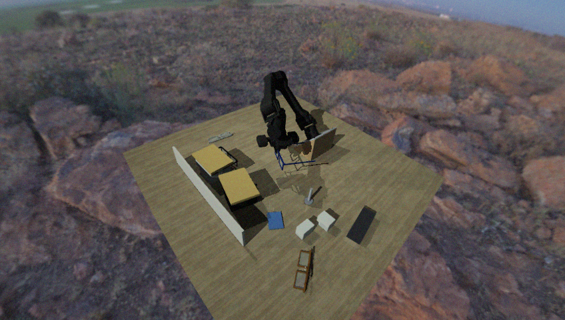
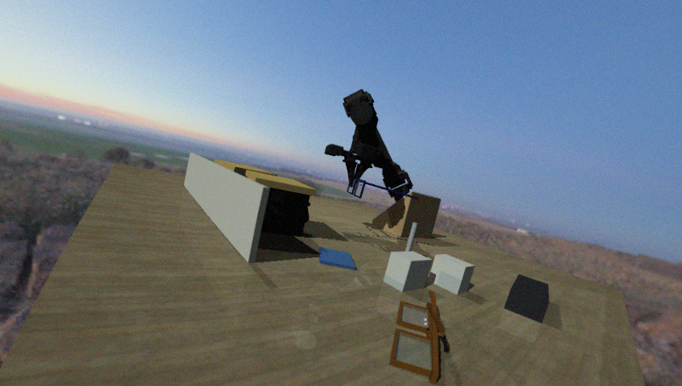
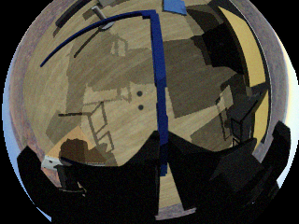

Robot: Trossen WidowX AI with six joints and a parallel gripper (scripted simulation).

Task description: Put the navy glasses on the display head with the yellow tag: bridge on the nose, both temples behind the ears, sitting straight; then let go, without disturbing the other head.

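Gripper (image 1: 280,152) is pinched on the navy glasses (image 1: 295,161), holding them in the air above the tabletop (image 1: 380,178), near its far edge and just in front of the tan slanted board (image 1: 322,143). The frame hangs below the gripper with one temple stretched out toward the right edge. In the wrist view the navy glasses (image 3: 159,81) run straight up from between the dark fingers. Two yellow-topped blocks (image 1: 226,172) stand beside the white wall (image 1: 208,194) toward the left edge. Brown glasses (image 1: 303,269) lie near the near edge. Blue pad (image 1: 275,220), two white cubes (image 1: 315,225) and a black block (image 1: 361,224) sit mid-tabletop.
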